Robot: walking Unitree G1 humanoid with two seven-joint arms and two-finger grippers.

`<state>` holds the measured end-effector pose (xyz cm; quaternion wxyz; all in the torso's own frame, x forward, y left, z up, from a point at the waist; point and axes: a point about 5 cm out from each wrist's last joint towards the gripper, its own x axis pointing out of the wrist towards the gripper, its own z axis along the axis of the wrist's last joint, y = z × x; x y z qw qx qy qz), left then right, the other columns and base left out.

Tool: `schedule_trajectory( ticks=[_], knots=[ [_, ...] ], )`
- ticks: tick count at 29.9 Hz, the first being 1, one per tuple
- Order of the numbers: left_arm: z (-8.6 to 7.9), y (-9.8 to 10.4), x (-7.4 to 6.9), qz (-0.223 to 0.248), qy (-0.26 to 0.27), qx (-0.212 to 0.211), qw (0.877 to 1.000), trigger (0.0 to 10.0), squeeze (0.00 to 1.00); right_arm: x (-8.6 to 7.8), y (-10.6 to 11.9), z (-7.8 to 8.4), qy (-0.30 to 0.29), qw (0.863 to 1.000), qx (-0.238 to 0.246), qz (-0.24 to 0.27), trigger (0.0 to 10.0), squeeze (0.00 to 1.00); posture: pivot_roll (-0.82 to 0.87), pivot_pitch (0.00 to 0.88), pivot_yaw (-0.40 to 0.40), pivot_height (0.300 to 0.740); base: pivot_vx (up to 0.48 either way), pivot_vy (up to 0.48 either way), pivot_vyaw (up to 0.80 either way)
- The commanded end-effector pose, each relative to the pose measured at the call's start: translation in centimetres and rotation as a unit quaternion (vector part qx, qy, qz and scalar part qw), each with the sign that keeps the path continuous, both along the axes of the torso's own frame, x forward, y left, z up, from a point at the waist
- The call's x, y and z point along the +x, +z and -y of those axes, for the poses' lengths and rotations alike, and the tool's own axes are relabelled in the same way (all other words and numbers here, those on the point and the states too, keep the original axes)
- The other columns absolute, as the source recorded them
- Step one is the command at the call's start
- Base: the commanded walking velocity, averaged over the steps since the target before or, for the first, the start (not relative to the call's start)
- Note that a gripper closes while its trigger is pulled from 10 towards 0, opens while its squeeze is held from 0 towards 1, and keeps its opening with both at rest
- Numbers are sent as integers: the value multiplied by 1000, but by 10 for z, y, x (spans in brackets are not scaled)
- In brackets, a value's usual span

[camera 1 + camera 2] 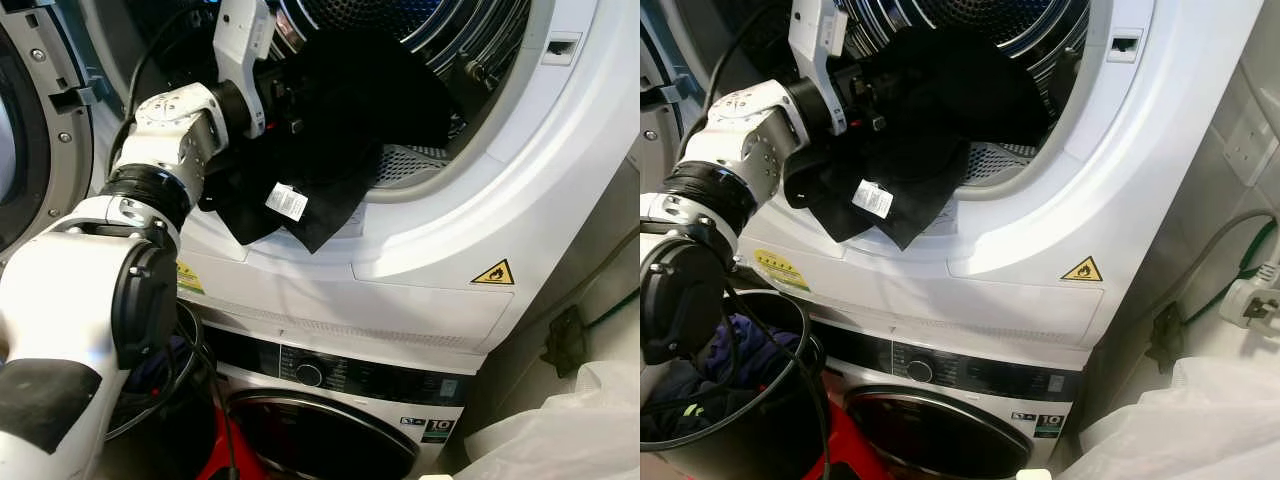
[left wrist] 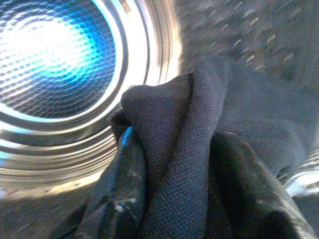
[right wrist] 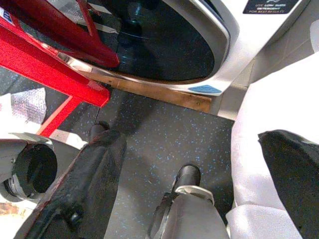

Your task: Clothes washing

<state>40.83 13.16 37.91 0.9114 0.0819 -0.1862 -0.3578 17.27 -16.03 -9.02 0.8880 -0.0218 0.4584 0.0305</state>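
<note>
A black garment (image 1: 330,130) with a white label (image 1: 286,201) hangs half out of the upper machine's round opening, draped over the white rim (image 1: 520,130). My left gripper (image 1: 290,100) reaches into that opening and is shut on the black cloth. In the left wrist view the fabric (image 2: 199,139) is bunched between the two black fingers (image 2: 119,199), with the shiny steel drum (image 2: 55,55) behind it. My right gripper (image 3: 189,174) hangs low over the speckled floor, open and holding nothing.
The lower machine (image 1: 330,430) with its dark glass door sits under the upper one. A black basket (image 1: 760,400) of clothes stands at the lower left. A white plastic bag (image 1: 570,430) lies at the right. The upper door (image 1: 30,120) is swung open at the left. A red frame (image 3: 45,55) stands near the floor.
</note>
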Motion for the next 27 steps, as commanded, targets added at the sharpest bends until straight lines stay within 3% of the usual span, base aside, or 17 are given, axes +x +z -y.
schedule_trajectory(
  ticks=[1,12,19,27],
  knots=[
    [-9,5,0,5,30,16,999,10000,1000,0,0,-2,3,1000,2,-4,10000,0,17,0,41,740,0,0,0],
    [-5,3,0,-2,25,67,997,10000,1000,-4,-2,-4,6,1000,4,-10,10000,0,28,0,39,740,0,0,0],
    [-3,10,-4,0,-7,100,995,10000,1000,-4,-2,-5,8,1000,5,-12,10000,0,30,0,47,740,0,0,0],
    [-10,14,-7,19,-6,100,995,10000,1000,-4,-2,-7,3,1000,9,-12,10000,0,31,0,56,740,0,0,0]
  ],
)
